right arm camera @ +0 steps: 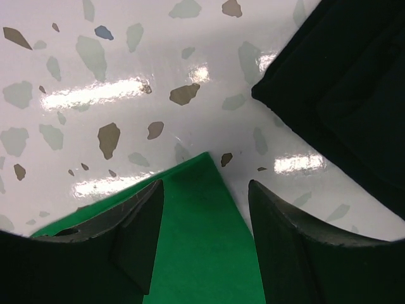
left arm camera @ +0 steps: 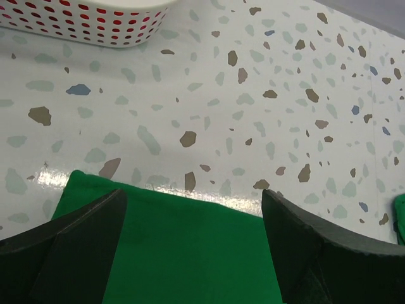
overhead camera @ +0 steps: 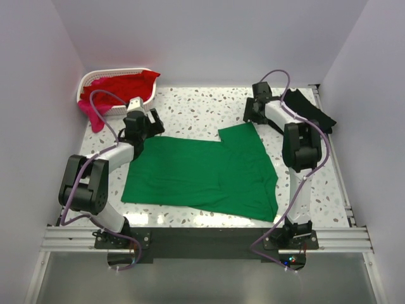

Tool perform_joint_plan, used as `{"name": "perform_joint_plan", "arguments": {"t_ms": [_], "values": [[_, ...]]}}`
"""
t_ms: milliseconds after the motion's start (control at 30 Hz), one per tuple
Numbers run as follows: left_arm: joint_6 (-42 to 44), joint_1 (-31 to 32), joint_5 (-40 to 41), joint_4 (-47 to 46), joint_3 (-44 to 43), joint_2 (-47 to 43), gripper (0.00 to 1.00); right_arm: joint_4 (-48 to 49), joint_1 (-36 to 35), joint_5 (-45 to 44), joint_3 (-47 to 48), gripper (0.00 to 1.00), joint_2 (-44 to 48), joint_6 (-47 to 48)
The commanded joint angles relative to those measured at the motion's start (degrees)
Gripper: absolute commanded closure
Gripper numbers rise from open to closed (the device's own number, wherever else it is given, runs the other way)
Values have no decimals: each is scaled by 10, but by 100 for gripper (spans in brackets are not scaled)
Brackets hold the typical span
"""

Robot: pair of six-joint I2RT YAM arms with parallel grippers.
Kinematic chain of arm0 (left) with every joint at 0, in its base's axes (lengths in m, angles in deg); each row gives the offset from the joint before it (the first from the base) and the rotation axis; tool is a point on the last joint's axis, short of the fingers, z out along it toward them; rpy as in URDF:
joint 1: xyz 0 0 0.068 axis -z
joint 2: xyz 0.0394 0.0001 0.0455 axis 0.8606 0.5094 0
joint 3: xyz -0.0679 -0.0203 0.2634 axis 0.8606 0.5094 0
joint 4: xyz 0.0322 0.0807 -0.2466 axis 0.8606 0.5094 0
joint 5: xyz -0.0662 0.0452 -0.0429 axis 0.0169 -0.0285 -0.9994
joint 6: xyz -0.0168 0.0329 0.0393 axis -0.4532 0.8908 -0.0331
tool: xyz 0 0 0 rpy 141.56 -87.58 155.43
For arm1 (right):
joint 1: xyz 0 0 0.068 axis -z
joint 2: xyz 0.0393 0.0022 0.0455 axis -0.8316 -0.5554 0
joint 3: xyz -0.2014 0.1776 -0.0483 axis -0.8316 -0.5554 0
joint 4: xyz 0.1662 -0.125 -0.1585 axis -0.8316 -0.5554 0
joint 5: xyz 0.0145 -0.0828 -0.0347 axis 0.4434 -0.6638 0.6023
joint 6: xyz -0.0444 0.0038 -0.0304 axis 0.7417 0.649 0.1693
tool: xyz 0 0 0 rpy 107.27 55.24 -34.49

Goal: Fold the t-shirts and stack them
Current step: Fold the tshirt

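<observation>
hovering over far corners of the green shirt (overhead camera: 202,174), the left gripper (left arm camera: 193,196) gapes wide and the right gripper (right arm camera: 205,185) is half open, both empty, seemingly poised to pinch it for a fold.

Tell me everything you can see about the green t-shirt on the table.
The green t-shirt is bright, plain, soft-looking cloth, spread mostly flat on the speckled table between the arms. Its outline is irregular: a flap juts out at the far right, and the near edge slants. Shallow creases show. The left gripper hangs open over its far left corner, the right gripper open over the far right corner. The black t-shirt lies close by, not touching.
</observation>
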Motion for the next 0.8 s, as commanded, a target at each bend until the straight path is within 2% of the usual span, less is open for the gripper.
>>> {"name": "perform_joint_plan", "arguments": {"t_ms": [0, 367, 767], "values": [[18, -8, 1, -4, -14, -7, 7, 1, -5, 12, 23, 41, 4, 12], [14, -9, 12, -4, -1, -8, 7, -11, -5, 30, 37, 51, -22, 8], [11, -10, 9, -5, 9, -16, 7, -15, -6, 14, 51, 52, -41, 12]]}}
